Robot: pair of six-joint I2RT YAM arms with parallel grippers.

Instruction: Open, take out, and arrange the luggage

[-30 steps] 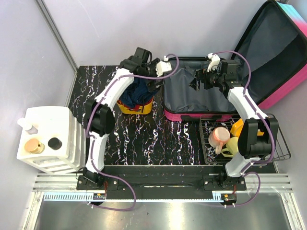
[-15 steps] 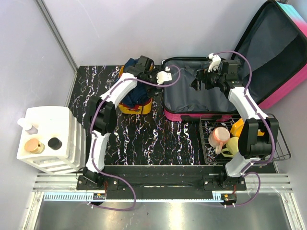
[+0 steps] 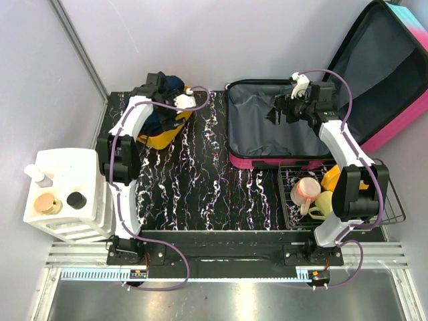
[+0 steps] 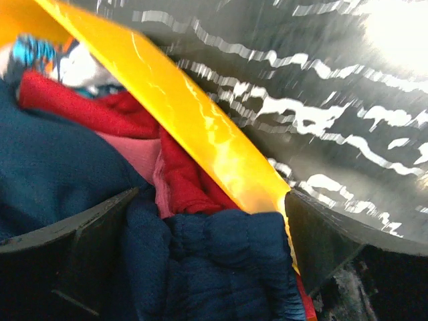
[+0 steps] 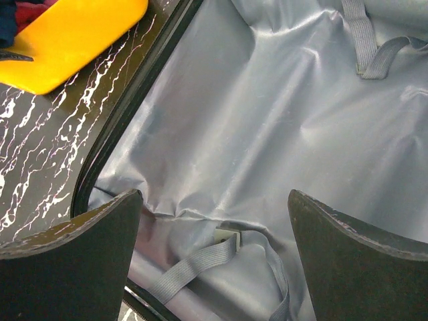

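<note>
The luggage (image 3: 267, 137) lies open at the back right of the table, its grey lining (image 5: 281, 114) bare except for loose straps (image 5: 194, 264). Its lid (image 3: 391, 73) leans back to the right. My right gripper (image 3: 273, 115) hangs open over the left part of the lining (image 5: 214, 200), with nothing between its fingers. My left gripper (image 3: 165, 112) is at the orange bin (image 3: 155, 139) at the back left. Its jaws stand wide (image 4: 210, 197) astride the bin's wall (image 4: 200, 127) and a navy quilted garment (image 4: 221, 267) that fills the gap between them.
Red and pink clothes (image 4: 100, 110) lie in the bin under the navy garment. A wire basket (image 3: 396, 208) with cups stands at the front right. A white drawer unit (image 3: 73, 200) with small bottles on top sits at the front left.
My left arm has swung left, away from the luggage's edge, and the orange bin has slid left with it. The right arm has stayed still.
</note>
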